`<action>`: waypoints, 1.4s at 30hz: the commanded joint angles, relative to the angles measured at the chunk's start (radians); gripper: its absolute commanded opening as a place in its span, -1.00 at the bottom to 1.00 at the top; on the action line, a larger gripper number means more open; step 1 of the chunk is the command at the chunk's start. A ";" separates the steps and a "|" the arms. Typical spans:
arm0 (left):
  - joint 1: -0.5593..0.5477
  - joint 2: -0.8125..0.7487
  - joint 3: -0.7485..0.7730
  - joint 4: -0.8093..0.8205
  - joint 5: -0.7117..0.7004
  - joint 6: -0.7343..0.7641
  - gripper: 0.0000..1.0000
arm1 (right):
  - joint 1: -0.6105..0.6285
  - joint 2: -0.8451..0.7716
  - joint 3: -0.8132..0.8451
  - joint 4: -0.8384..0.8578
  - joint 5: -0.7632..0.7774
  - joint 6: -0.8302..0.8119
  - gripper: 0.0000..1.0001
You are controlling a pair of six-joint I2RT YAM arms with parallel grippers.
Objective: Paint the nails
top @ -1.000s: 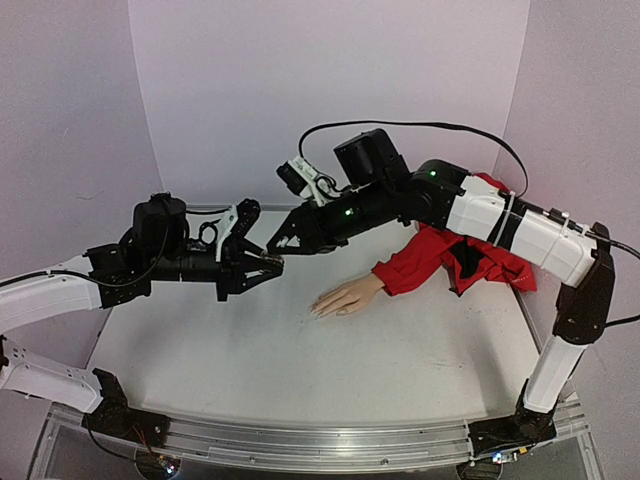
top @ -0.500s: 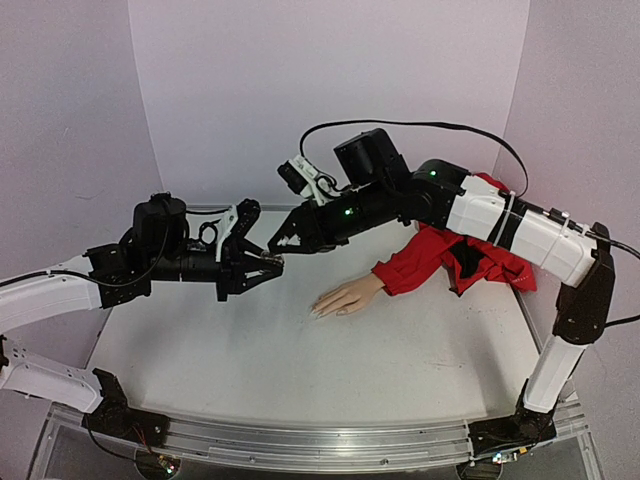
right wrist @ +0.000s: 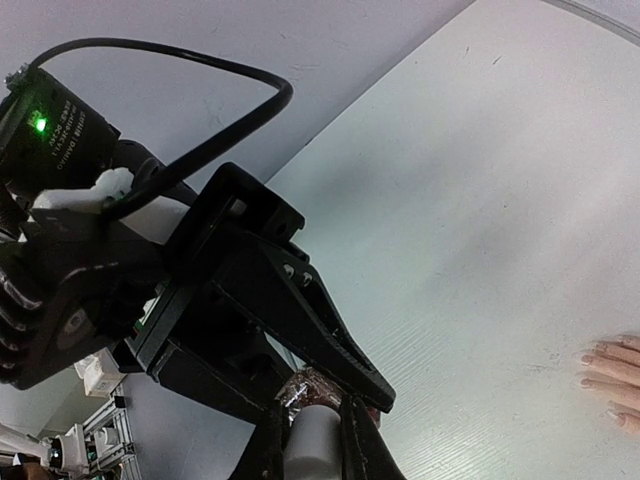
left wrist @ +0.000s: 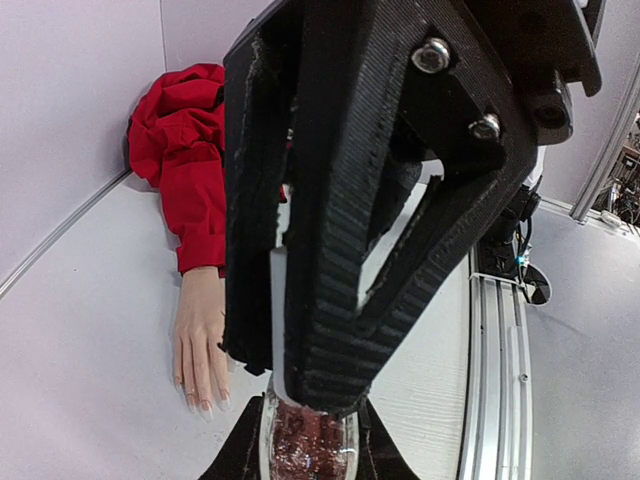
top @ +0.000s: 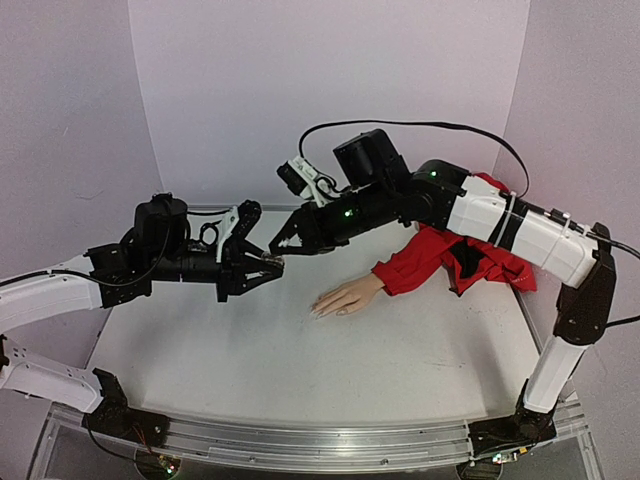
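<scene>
The pale mannequin hand [top: 345, 297] lies palm down mid-table, its red sleeve [top: 440, 255] trailing right. Its nails [left wrist: 205, 408] point toward the arms and also show at the right wrist view's edge, nails [right wrist: 590, 357]. Both grippers meet in the air left of the hand. My left gripper [top: 270, 264] is shut on a small glass bottle [left wrist: 310, 440] of glittery dark red polish. My right gripper [right wrist: 318, 450] is shut on that bottle's white cap [right wrist: 318, 440], its black fingers [left wrist: 340, 250] filling the left wrist view.
The white table [top: 300, 370] is walled by pale lilac panels at the back and sides. The bunched red sleeve fabric [top: 490, 265] lies under the right arm by the right wall. An aluminium rail [top: 320, 445] runs along the near edge.
The right gripper's jaws have stayed shut on the white cap. Both arms and the mannequin hand have stayed where they were.
</scene>
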State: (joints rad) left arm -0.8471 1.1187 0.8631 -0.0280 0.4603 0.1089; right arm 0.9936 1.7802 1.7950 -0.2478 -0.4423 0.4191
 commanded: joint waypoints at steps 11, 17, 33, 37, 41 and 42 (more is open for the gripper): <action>0.001 0.010 0.044 0.007 0.034 0.015 -1.00 | -0.003 -0.108 -0.040 0.021 0.045 -0.036 -1.00; 0.001 0.012 0.049 0.007 0.078 0.015 -1.00 | -0.003 -0.116 -0.065 0.027 -0.016 -0.110 -1.00; 0.002 0.053 0.089 0.008 0.434 -0.031 -1.00 | 0.011 -0.191 -0.231 0.048 -0.318 -0.563 -1.00; 0.003 0.046 0.087 0.008 0.403 -0.027 -1.00 | 0.014 -0.191 -0.238 0.048 -0.297 -0.556 -1.00; 0.003 0.046 0.089 0.006 0.377 -0.022 -1.00 | 0.014 -0.184 -0.239 0.052 -0.247 -0.525 -1.00; 0.003 0.046 0.089 0.006 0.371 -0.021 -1.00 | 0.014 -0.186 -0.241 0.058 -0.241 -0.516 -1.00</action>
State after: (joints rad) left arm -0.8539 1.1812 0.8837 -0.0635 0.8371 0.0952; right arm 1.0004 1.6302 1.5673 -0.1761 -0.6865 -0.0959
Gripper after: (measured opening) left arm 0.218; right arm 0.149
